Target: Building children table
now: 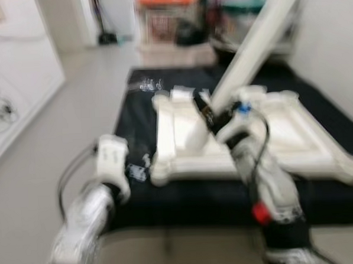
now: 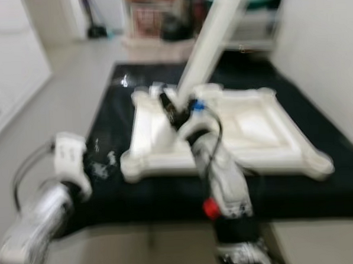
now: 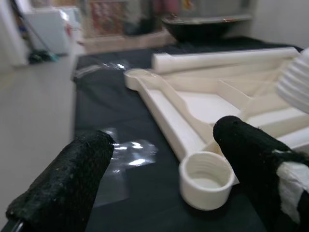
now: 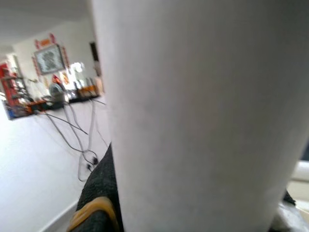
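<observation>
**Holding the leg up over the table top**

The white plastic table top (image 1: 265, 133) lay upside down on the black mat (image 1: 180, 200) on the work table. I think it lay that way so its round screw holes faced up, ready for legs.

My right gripper (image 1: 206, 114) was closed around the long white plastic table leg (image 1: 252, 48). The leg leaned up and away from me, with its low end down by the near left part of the table top. I held it low down, I think, so I could aim that end at a hole. In the right wrist view the leg (image 4: 203, 111) sat right against the camera.

My left gripper (image 3: 159, 169) was open and held nothing. It hung about a hand's width above the mat, by the near left corner of the table top. The round corner socket (image 3: 205, 180) lay beyond and below its two black fingers (image 3: 72, 179). A clear plastic bag (image 3: 128, 154) lay on the mat just beside that corner.
</observation>
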Controlling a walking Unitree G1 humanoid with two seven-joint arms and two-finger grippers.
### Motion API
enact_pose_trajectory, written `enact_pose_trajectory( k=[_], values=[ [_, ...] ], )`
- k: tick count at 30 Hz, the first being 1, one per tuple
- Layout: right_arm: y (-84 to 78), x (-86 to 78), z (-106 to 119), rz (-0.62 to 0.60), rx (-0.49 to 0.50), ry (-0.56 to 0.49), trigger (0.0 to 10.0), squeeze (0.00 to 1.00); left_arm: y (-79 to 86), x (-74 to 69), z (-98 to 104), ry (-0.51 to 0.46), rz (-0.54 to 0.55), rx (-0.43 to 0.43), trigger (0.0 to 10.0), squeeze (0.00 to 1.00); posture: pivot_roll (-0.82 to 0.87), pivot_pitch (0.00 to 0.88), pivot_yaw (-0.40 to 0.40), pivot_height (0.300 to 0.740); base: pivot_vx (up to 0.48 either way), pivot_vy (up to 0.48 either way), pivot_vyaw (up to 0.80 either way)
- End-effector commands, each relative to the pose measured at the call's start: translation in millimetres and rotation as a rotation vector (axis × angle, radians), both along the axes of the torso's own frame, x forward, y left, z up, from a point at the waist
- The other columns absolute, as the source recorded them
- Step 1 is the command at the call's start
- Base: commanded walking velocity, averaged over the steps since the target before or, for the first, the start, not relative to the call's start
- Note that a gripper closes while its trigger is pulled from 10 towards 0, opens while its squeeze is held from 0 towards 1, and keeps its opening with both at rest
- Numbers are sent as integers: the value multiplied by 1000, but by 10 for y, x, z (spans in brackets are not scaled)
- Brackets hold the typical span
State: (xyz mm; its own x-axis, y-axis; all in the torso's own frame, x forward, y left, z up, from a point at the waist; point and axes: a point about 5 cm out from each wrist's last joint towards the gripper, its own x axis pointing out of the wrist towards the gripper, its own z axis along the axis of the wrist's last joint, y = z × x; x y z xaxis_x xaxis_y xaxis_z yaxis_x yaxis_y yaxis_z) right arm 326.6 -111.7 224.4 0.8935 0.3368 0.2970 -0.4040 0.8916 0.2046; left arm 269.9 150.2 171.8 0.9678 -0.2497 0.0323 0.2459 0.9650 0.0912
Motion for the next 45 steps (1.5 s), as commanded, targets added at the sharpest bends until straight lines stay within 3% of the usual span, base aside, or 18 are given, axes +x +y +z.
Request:
enact_pose_trajectory(
  k=[1, 20, 23, 26, 37, 45],
  values=[
    [-44, 10, 21, -18, 2, -5, 10000, 0, -15, 5, -29, 12, -3, 0, 10000, 0, 35, 0, -75, 740, 0, 472, 0],
    [-160, 23, -59, -76, -35, 18, 10000, 0, 12, 8, -102, 23, 18, -5, 10000, 0, 24, 0, -72, 740, 0, 0, 0],
    [-357, -6, -56, -206, -90, -18, 10000, 0, 34, -20, -116, 0, 25, 42, 10000, 0, 22, 0, -76, 740, 0, 0, 0],
    [-434, -28, -57, -265, -122, -37, 10000, 0, 18, -38, -104, -41, 19, 103, 10000, 0, 22, 0, -76, 740, 0, 0, 0],
    [-308, -111, -115, -190, -127, -27, 10000, 0, -5, -92, -18, -133, 27, 71, 10000, 0, 18, 0, -74, 740, 0, 0, 0],
    [-250, -91, -112, -175, -126, -31, 10000, 0, 62, -72, 59, -184, 49, 23, 10000, 0, 20, 0, -77, 740, 404, 0, 0]
  ],
)
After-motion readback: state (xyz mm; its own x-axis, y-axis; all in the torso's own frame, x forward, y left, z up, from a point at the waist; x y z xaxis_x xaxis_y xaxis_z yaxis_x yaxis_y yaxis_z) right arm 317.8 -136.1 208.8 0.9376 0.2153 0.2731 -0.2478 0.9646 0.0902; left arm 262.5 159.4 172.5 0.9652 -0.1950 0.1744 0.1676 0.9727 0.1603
